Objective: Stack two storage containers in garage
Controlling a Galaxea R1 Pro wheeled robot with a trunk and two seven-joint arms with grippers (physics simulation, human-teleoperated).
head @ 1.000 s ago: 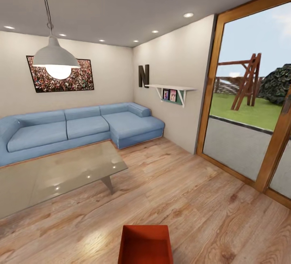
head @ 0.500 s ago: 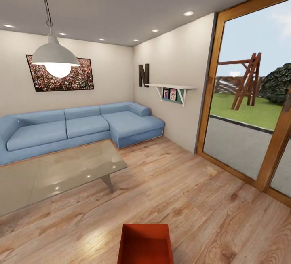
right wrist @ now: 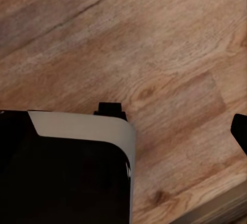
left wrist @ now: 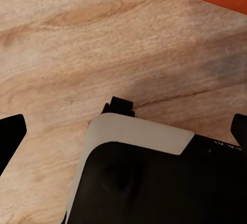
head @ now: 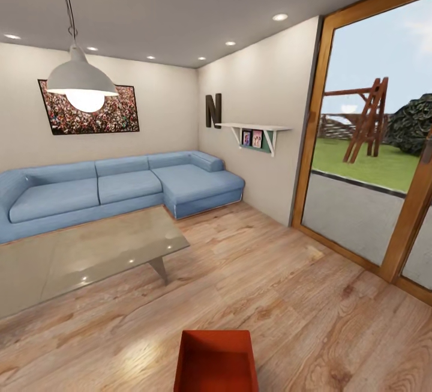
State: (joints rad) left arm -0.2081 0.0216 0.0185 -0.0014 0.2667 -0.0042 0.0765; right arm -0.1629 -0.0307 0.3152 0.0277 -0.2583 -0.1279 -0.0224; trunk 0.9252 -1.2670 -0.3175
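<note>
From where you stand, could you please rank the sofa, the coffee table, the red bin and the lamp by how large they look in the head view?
1. Sofa and coffee table: they look alike in extent; the table is nearer and cut by the edge, so I won't rank them.
2. Red bin: cut off at the bottom edge.
3. Lamp.

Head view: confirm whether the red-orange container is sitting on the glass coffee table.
No, the storage container rests on the wood-plank floor, apart from the glass coffee table.

The red box (head: 216, 361) is cut off by the bottom edge, so its near side is hidden. The two small pictures (head: 251, 139) on the shelf (head: 252, 128) are too tiny to make out.
</note>
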